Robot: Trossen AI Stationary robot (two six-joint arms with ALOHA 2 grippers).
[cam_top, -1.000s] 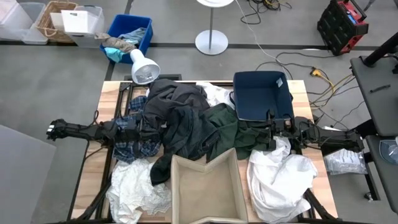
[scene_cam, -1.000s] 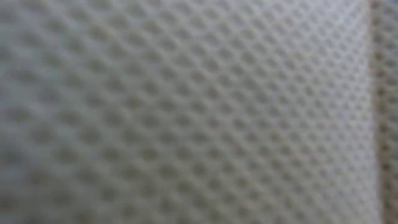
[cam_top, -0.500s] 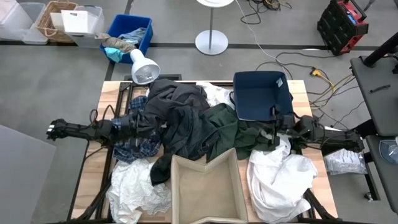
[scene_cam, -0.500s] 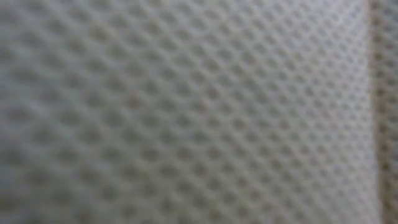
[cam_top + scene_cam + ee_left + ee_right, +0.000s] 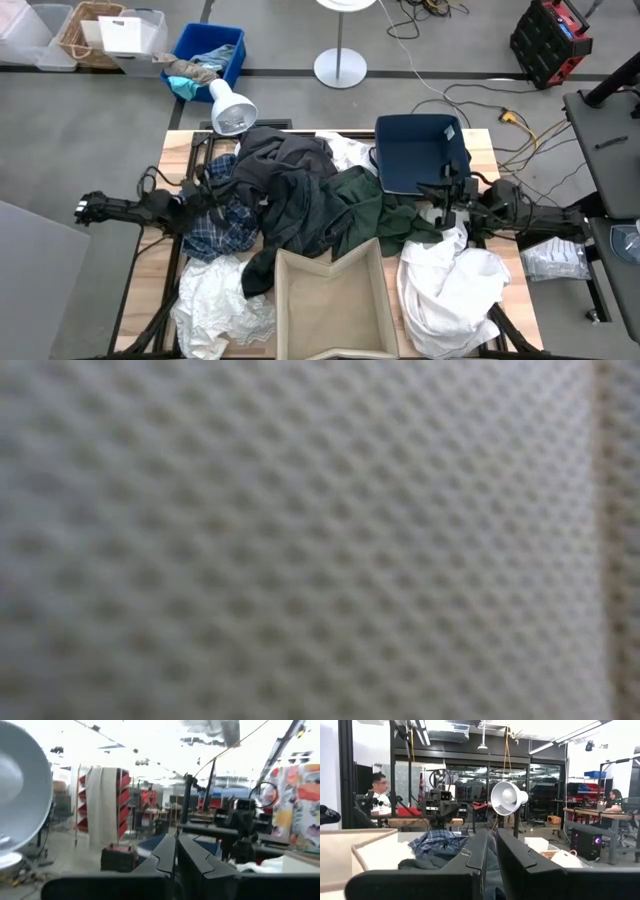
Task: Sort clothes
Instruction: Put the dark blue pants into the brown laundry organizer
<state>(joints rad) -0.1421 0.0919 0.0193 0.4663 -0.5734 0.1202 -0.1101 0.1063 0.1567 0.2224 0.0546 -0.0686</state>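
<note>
Clothes [image 5: 300, 195] heaped between tan bin [image 5: 330, 305] and navy bin [image 5: 420, 150], both claws closed, empty.

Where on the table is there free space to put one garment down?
Free: inside the tan bin at the front and the navy bin at the back right. A bare wood strip lies beside the lamp. The middle is crowded with piled clothes.

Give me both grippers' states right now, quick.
Left gripper: closed, holding nothing, raised near the plaid shirt.
Right gripper: closed, holding nothing, raised near the dark green garment.
</note>
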